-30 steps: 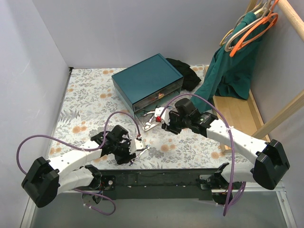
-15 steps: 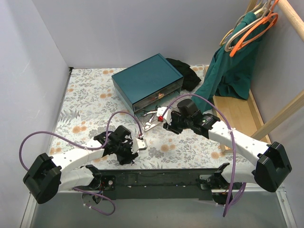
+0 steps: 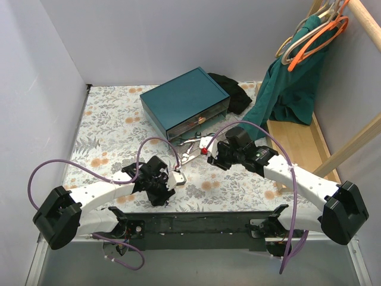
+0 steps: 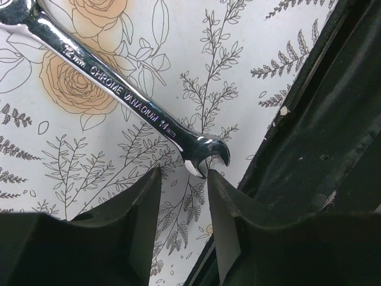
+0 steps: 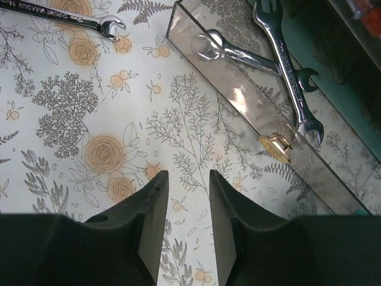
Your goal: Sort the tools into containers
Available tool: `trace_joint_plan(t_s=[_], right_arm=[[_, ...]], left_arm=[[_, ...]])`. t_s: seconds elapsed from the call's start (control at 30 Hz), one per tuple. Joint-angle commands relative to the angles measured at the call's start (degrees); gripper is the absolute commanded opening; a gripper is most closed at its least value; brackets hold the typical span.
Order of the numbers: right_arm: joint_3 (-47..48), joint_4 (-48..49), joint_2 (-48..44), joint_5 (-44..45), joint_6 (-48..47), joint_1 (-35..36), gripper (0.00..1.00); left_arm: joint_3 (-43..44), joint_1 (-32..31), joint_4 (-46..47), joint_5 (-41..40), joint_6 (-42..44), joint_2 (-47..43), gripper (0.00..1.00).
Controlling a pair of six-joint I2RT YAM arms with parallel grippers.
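Note:
The dark teal box stands at the back of the floral cloth, its lowest drawer pulled out. In the right wrist view the drawer holds two silver wrenches behind its brass knob. A third silver wrench lies flat on the cloth, its open end just past my left gripper, which is open and holds nothing. This wrench also shows in the right wrist view. My right gripper is open and empty over the cloth, in front of the drawer. Screwdrivers are hidden.
The black arm base bar runs along the near edge, close to my left gripper. Black cloth lies behind the box. A teal garment on hangers and a light wooden tray are at the right.
My left gripper has shifted a little to the right, low over the cloth. My right gripper has drawn slightly right, away from the drawer front.

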Motion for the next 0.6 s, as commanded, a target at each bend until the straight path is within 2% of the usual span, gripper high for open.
trace_joint_plan(t_s=[0.0,0.13,0.43,0.5,0.57], right_arm=[[-1.14,1.83,-2.91,0.52,-1.33,-0.57,0.42],[-2.37,2.01,-3.62,0.62,-1.59,-1.01,0.42],[-0.97,0.96,-3.44,0.7,-3.0,-1.1,0.42],[-0.79,0.87,-3.09,0.7,-3.09,-1.01,0.42],[-0.79,0.87,-2.83,0.35,-3.09,-1.01,0.41]], left_arm=[[-0.21,-0.82,0.43,-2.77,-0.98,0.34,0.36],[-0.83,-1.17,0.95,-5.58,-2.21,0.78,0.34],[-2.85,-1.08,3.5,-19.9,-0.47,0.61,0.27],[-4.43,-1.17,3.94,-21.4,-0.01,0.25,0.26],[-3.74,-1.17,3.68,-19.3,0.6,0.43,0.22]])
